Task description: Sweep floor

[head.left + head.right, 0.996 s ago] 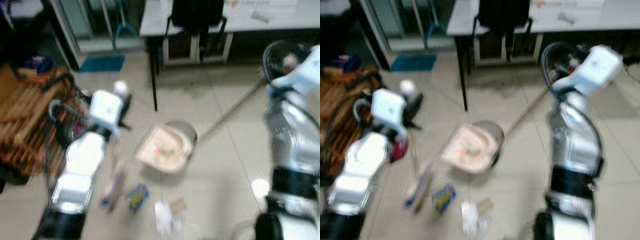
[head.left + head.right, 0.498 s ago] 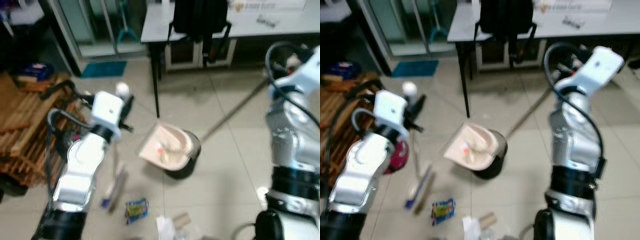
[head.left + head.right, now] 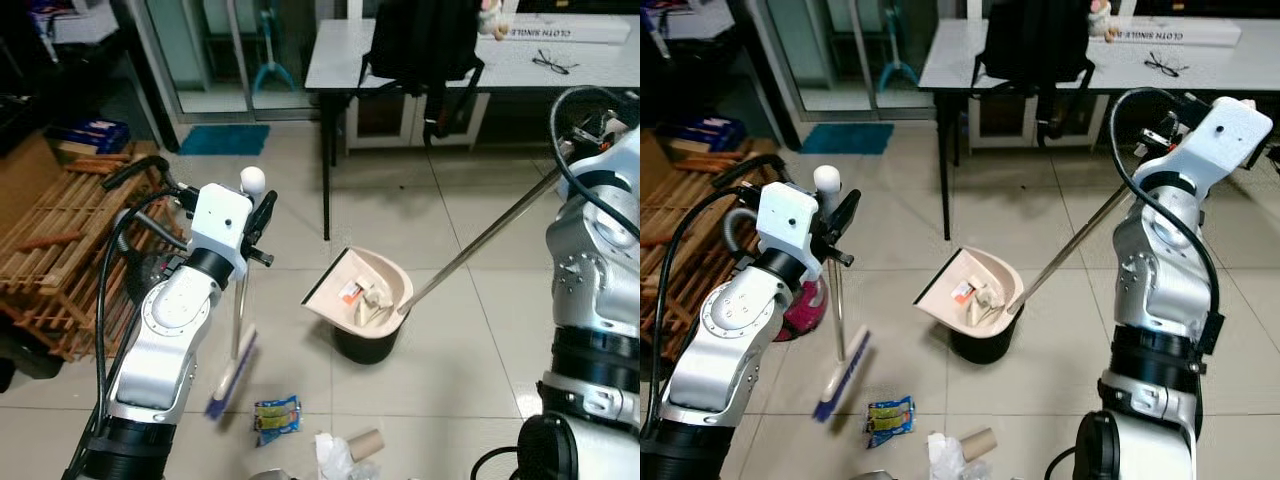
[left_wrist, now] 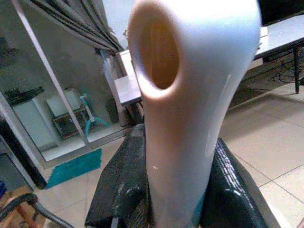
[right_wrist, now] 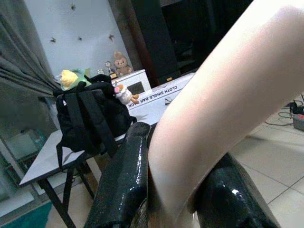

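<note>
While both arms hold long-handled tools over a pale tiled floor [image 3: 470,340], the scene reads from largest to smallest as follows.

Table: a grey flat-topped table [image 3: 350,60] on dark thin legs, with a black soft backpack [image 3: 420,40] hanging over its near edge and a pair of glasses [image 3: 548,63] on top.

Wooden slats: a stack of brown ribbed slats [image 3: 60,240] at the robot's left, beside the left arm.

Left arm: silver, bent at the elbow and raised, its white wrist block level with the broom's top.

Right arm: silver, forearm raised high at the robot's right, with black cable looped over the wrist.

Broom: a thin metal shaft with a rounded white plastic knob, standing nearly upright; its blue bristled head [image 3: 840,375] rests on the tiles near the litter.

Dustpan: a cream, scoop-shaped plastic pan [image 3: 362,292] on a long slanted metal rod, tilted over a black round bin, with paper scraps inside; it sits between the two arms.

Left gripper [image 4: 166,190]: black fingers pinching the smooth white broom handle [image 4: 185,95].

Right gripper [image 5: 166,190]: glossy black fingers clamped on the pale dustpan handle [image 5: 223,95].

Litter: a blue and yellow wrapper [image 3: 275,415], a cardboard tube [image 3: 365,441] and what looks like crumpled white paper [image 3: 335,455], close together on the tiles.
</note>
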Available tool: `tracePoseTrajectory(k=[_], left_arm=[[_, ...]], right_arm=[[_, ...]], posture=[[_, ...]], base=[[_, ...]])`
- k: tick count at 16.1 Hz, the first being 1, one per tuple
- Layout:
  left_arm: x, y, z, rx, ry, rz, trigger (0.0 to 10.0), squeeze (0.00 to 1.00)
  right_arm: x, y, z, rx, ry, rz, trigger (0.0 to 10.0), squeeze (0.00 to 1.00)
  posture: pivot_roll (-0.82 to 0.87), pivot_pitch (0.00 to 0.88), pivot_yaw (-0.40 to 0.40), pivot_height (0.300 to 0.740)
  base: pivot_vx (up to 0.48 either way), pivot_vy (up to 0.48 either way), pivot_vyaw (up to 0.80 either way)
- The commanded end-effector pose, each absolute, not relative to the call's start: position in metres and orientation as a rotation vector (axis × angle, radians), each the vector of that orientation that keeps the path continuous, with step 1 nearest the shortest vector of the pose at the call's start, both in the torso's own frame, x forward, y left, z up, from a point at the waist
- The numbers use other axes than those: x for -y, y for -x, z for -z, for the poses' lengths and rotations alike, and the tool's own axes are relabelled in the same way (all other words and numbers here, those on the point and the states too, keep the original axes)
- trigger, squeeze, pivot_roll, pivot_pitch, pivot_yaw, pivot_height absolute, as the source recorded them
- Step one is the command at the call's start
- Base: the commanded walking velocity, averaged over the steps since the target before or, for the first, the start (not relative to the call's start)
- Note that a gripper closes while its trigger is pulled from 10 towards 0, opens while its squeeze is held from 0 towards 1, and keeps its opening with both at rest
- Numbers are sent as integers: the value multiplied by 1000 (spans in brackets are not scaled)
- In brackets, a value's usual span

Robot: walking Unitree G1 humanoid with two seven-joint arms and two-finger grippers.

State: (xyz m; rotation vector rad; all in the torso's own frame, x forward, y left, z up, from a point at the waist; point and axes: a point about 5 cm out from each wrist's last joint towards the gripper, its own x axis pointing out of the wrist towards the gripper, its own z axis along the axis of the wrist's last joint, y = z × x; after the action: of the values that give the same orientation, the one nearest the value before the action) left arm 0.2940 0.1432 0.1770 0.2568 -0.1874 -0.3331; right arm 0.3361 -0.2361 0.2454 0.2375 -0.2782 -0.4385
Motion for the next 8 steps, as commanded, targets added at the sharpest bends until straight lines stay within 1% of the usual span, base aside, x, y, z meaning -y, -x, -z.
tracePoseTrajectory(k=[1, 4, 8], left_arm=[[-144, -294, -184, 213, -274, 332, 10000, 0], [-144, -294, -184, 210, -275, 333, 10000, 0], [-144, -293, -182, 202, -275, 333, 10000, 0]], right_arm=[[235, -338, -264, 371, -219, 424, 10000, 0], [230, -343, -269, 425, -164, 397, 10000, 0], [212, -355, -277, 518, -39, 318, 10000, 0]], posture=[[-9, 11, 62, 740], [-6, 21, 64, 740], [-1, 31, 58, 740]], base=[[0, 0, 0], [0, 0, 0], [0, 0, 0]])
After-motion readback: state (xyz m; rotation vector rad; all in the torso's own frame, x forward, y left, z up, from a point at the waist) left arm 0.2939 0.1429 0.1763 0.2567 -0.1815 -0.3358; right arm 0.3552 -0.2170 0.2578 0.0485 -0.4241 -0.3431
